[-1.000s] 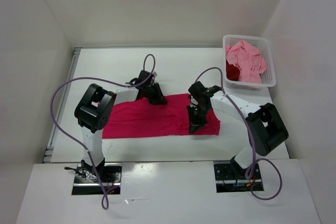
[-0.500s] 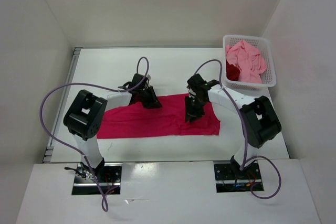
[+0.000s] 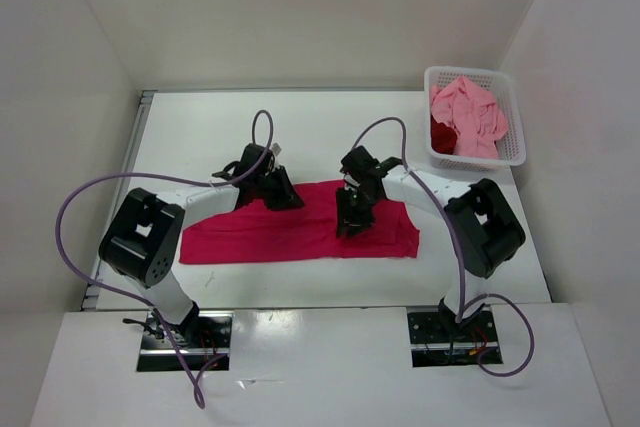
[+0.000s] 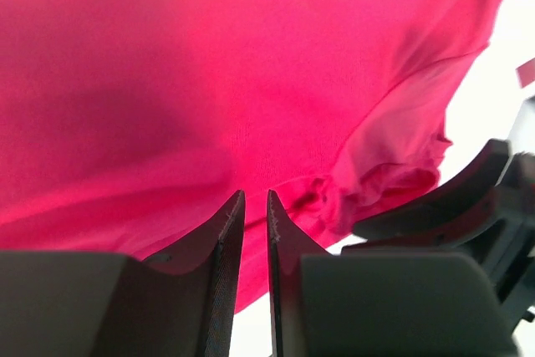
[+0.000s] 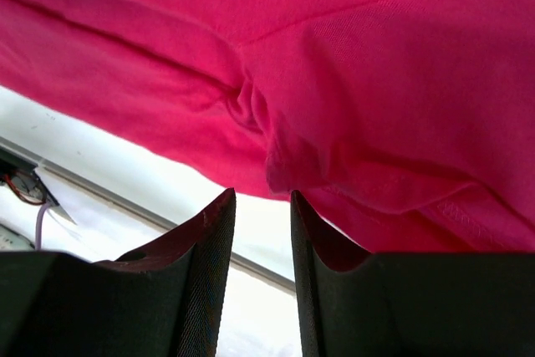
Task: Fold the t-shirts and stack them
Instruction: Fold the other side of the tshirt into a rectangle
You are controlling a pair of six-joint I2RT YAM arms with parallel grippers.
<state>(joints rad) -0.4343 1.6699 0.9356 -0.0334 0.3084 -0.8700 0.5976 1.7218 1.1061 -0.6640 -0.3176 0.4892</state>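
1. The magenta shirt (image 3: 300,232) lies as one long band on the table (image 3: 200,137), under both my grippers.
2. My left gripper (image 3: 280,192) is shut above the shirt and holds nothing.
3. My right gripper (image 3: 352,217) has its jaws apart just above the cloth and holds nothing.
4. Beyond the right gripper, one basket (image 3: 515,117) holds the pink shirt (image 3: 468,112). The crimson shirt (image 3: 442,135) is mostly hidden beneath it.
5. I count three shirts.

Seemingly three t-shirts (image 3: 290,237), one basket (image 3: 478,160), two arms (image 3: 430,192)
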